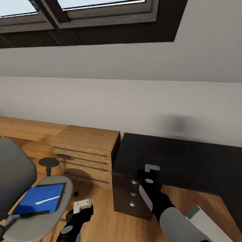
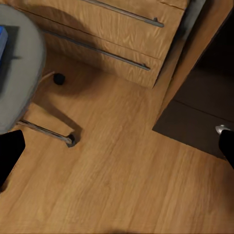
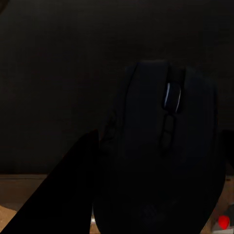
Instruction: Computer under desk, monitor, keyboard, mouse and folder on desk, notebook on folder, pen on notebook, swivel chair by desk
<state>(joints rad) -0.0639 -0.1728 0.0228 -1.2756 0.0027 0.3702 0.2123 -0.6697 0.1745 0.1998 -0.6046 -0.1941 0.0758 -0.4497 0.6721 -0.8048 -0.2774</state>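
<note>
The mouse (image 3: 163,151) is black and sits right in front of the right gripper (image 1: 149,172), which hangs over the near edge of the black desk (image 1: 174,158). The right wrist view looks as if the claw is pinching the mouse, but it is too dark to tell for sure. The job in hand looks like putting the mouse on the desk. Next it likely needs lowering flat onto the top. The left gripper (image 1: 82,205) is spread wide over the floor, near the swivel chair (image 1: 20,174), where the blue folder (image 1: 38,199) lies on the seat.
</note>
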